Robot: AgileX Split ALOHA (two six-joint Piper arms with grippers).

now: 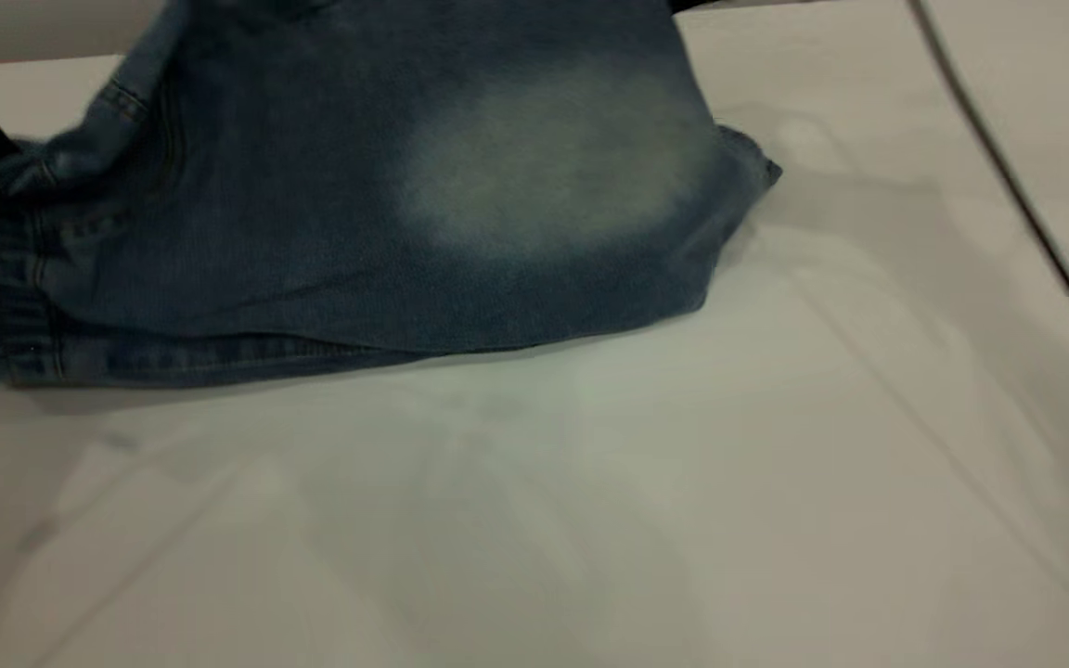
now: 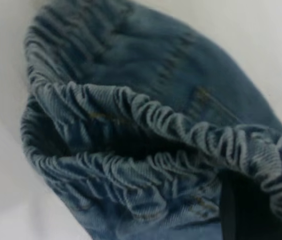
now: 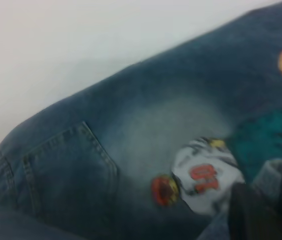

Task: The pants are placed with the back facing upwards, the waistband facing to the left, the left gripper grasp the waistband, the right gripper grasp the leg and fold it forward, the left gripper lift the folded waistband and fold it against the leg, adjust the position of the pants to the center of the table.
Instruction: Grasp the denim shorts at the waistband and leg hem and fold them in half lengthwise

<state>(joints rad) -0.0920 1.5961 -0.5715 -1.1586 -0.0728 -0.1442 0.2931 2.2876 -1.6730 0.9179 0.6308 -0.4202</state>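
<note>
We count one pair of blue denim pants (image 1: 358, 213), folded and held up by both claws over the far left of the white tabletop (image 1: 646, 501). Its gathered elastic waistband (image 2: 146, 120) sits directly in front of the left claw (image 2: 241, 210), whose dark tip overlaps the fabric; we cannot tell how far it is spread, but it grips the fabric. One back pocket (image 3: 65, 170) and one cartoon print (image 3: 206, 175) lie just beside the right claw (image 3: 253, 212), which is shut on the fabric.
</note>
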